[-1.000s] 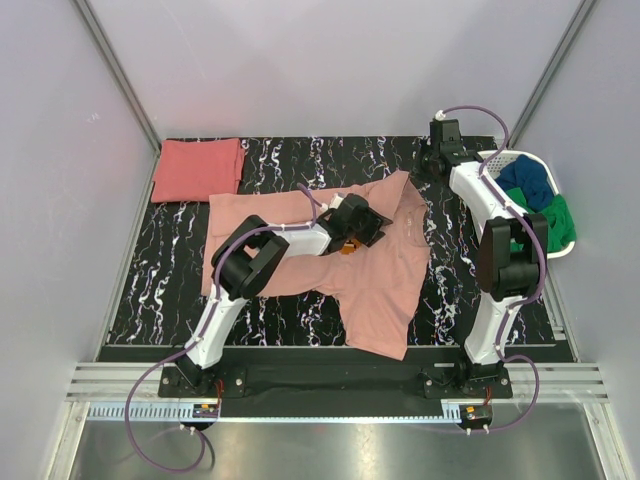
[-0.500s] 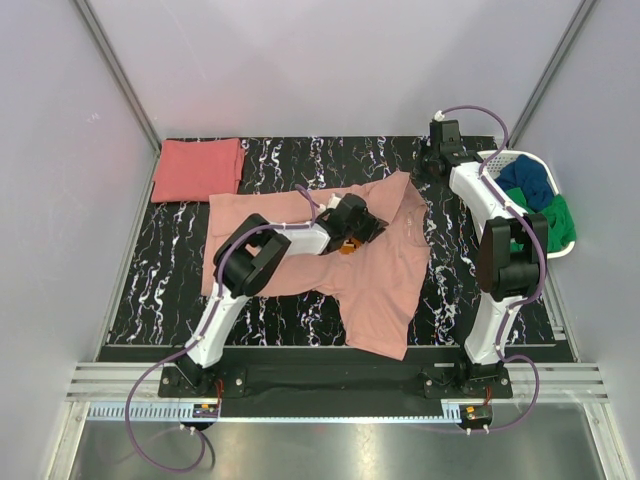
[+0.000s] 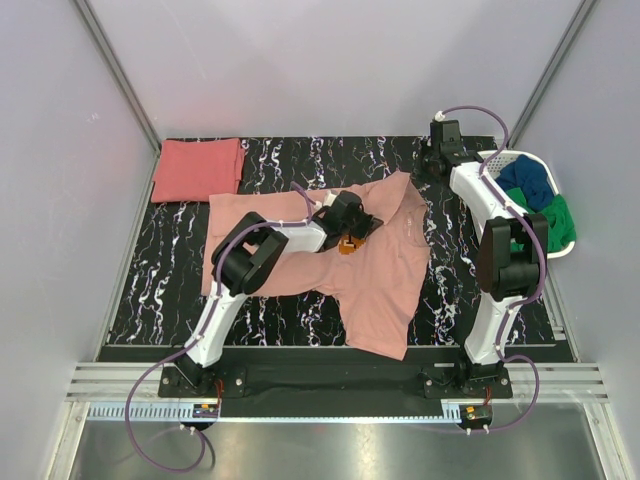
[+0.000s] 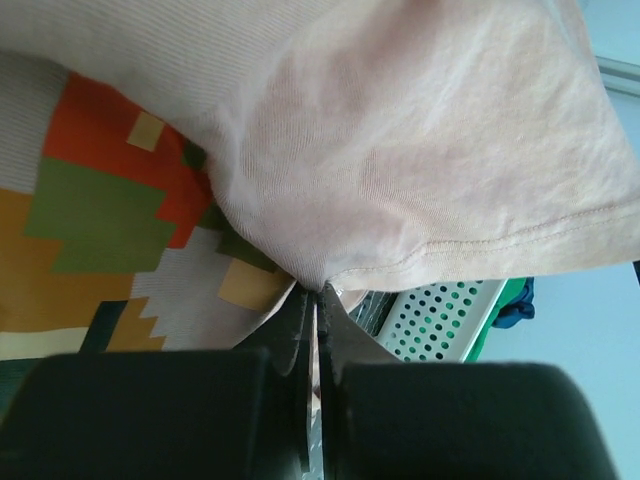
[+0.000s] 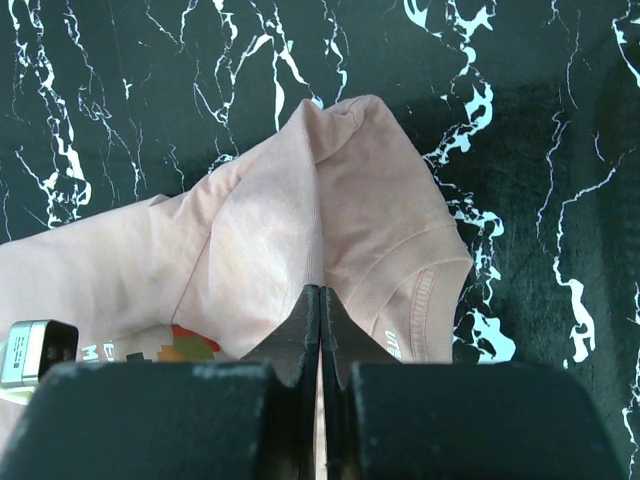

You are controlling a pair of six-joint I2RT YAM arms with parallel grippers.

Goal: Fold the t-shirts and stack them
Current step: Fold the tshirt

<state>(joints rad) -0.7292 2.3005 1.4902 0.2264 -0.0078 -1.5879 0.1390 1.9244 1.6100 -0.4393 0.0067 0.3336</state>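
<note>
The pale salmon-pink t-shirt [image 3: 385, 275] lies crumpled and spread across the middle of the black marbled mat [image 3: 160, 290]. Its orange and green print [image 4: 100, 210] shows in the left wrist view. My left gripper [image 3: 360, 226] [image 4: 318, 290] is shut on a fold of this shirt near the print, and the cloth [image 4: 430, 150] drapes up from the tips. The coral-red t-shirt [image 3: 197, 168] lies folded at the back left corner. My right gripper [image 3: 435, 158] [image 5: 320, 290] hangs shut above the pink shirt's back right corner [image 5: 260, 230], with the shirt's cloth between its fingers.
A white perforated basket [image 3: 505, 158] [image 4: 440, 320] holding blue and green clothes stands off the mat at the right. Grey walls close in on three sides. Bare mat shows to the left of and in front of the pink shirt.
My left gripper has closed from open onto the pink shirt's cloth and shifted slightly left and back, bunching the fabric. The right arm has not moved.
</note>
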